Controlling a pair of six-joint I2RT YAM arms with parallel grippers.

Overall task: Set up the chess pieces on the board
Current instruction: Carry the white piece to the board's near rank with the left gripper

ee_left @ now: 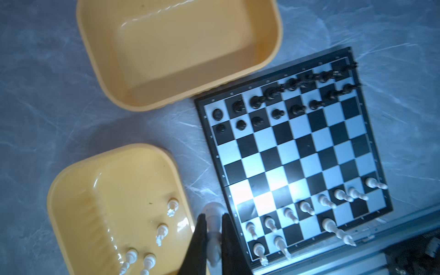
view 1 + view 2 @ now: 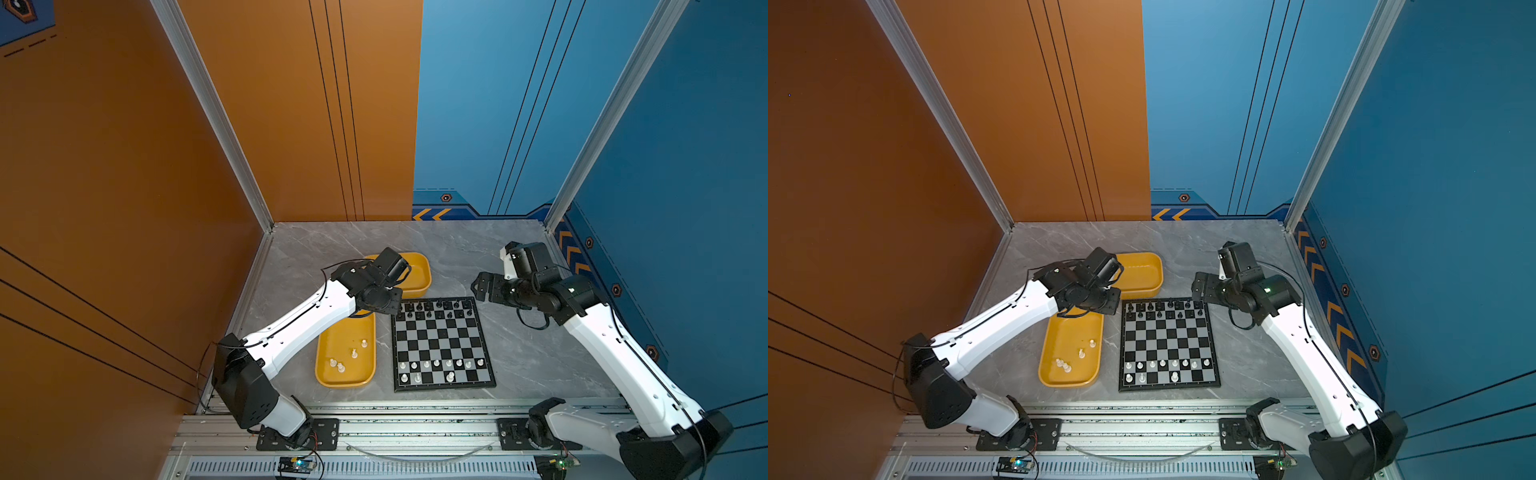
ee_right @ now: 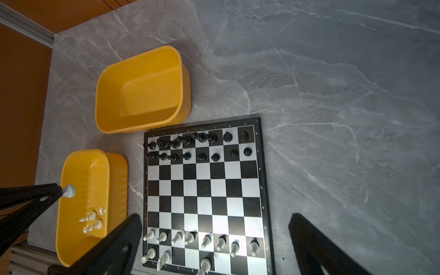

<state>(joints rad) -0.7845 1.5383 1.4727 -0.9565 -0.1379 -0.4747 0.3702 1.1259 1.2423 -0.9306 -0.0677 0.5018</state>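
Left tool (image 1: 213,217), closed to a narrow gap, pinches a white piece (image 1: 212,210) by its stem and holds it clear of the desk (image 2: 519,353), just beside the board (image 1: 297,147) on the side where two yellow trays lie; the kind of piece cannot be told. Right tool (image 2: 481,286) stands wide open, holding nothing, near the board's far corner on the side away from the trays. Black pieces (image 2: 419,307) fill the board's two far ranks. Eight white pawns (image 2: 436,363) line the rank next to the nearest one, where only three back-rank pieces (image 2: 450,376) stand. Four spare white pieces (image 2: 354,353) sit in the near tray (image 2: 345,383), beside the board's white end. The far tray (image 1: 181,47), touching the board's black-end corner, shows nothing inside. The step in hand appears to be carrying the held piece to a vacant square of the nearest rank. It is probably best done by travelling high enough to clear the pawns, then descending straight down over the square's middle. The fingers should be turned so that neither brushes a neighbour. The tool should open only once the round base rests flat, then lift vertically.
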